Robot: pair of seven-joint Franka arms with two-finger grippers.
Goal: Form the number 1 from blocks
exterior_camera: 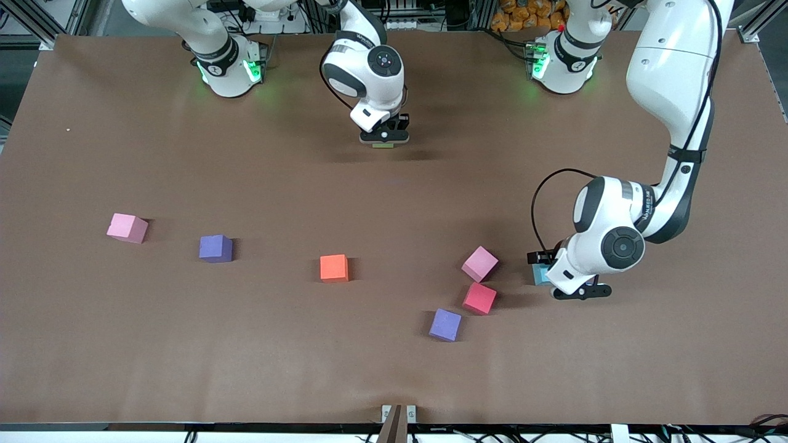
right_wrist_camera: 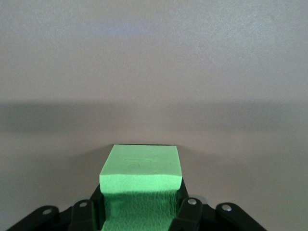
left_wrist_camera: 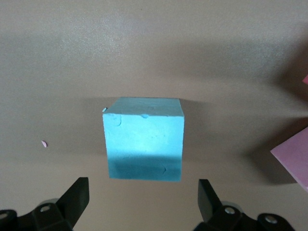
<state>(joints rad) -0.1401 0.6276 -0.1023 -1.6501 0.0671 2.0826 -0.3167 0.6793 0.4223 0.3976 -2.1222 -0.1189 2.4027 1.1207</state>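
We see the right gripper [exterior_camera: 385,140] low over the desk [exterior_camera: 394,369] close to the robots' bases, its fingers [right_wrist_camera: 187,214] closed on the green block [right_wrist_camera: 140,185], which sits pinched between them; in the front view only a sliver of green shows under the gripper. The left gripper [exterior_camera: 569,280] hangs low over the desk toward the left arm's end, directly above the light blue block [left_wrist_camera: 144,144]. Its fingers [left_wrist_camera: 77,197] are spread wide, one on each side of that block, and we see a gap between each finger and the foam, so it holds nothing. The light blue block rests flat on the desk. Just beside it, toward the right arm's end, a pink block [exterior_camera: 480,263] and a red block [exterior_camera: 479,298] lie close together, the red one nearer the front camera, and a purple block [exterior_camera: 445,324] lies nearer still. Farther toward the right arm's end we find an orange block [exterior_camera: 334,268], then a second purple block [exterior_camera: 215,248], then a second pink block [exterior_camera: 127,227], each well apart from the others
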